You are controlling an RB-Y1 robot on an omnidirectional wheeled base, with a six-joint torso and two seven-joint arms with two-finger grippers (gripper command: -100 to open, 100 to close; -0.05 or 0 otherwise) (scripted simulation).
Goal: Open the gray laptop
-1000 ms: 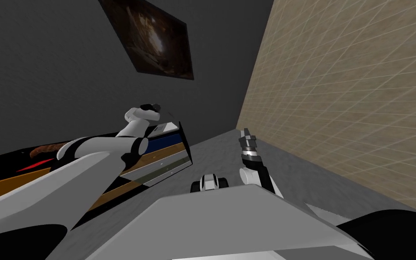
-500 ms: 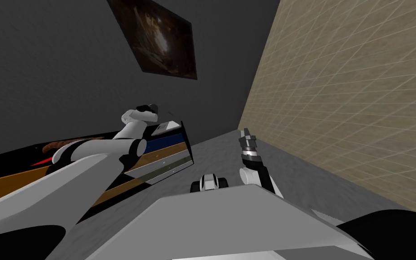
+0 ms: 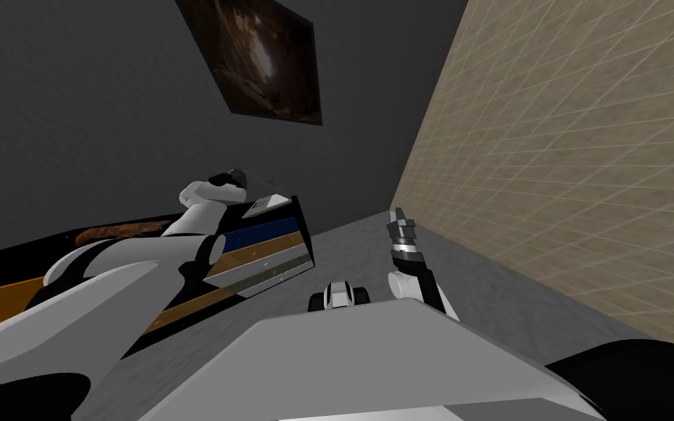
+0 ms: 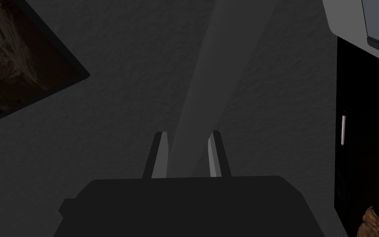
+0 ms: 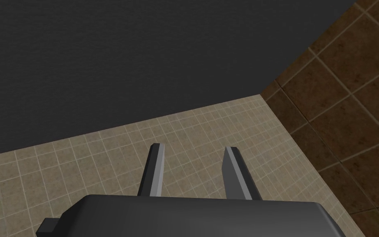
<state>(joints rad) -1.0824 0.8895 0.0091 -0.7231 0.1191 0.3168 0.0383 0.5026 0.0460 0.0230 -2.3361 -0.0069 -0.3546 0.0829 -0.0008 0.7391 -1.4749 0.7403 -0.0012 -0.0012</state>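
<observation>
Though dim, laptop [image 3: 266,204], desk [image 3: 273,250], grey wall [image 3: 94,110].

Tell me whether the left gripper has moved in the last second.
Yes. In the head view the left gripper has drawn leftward, away from the grey laptop lying on the cabinet.
</observation>
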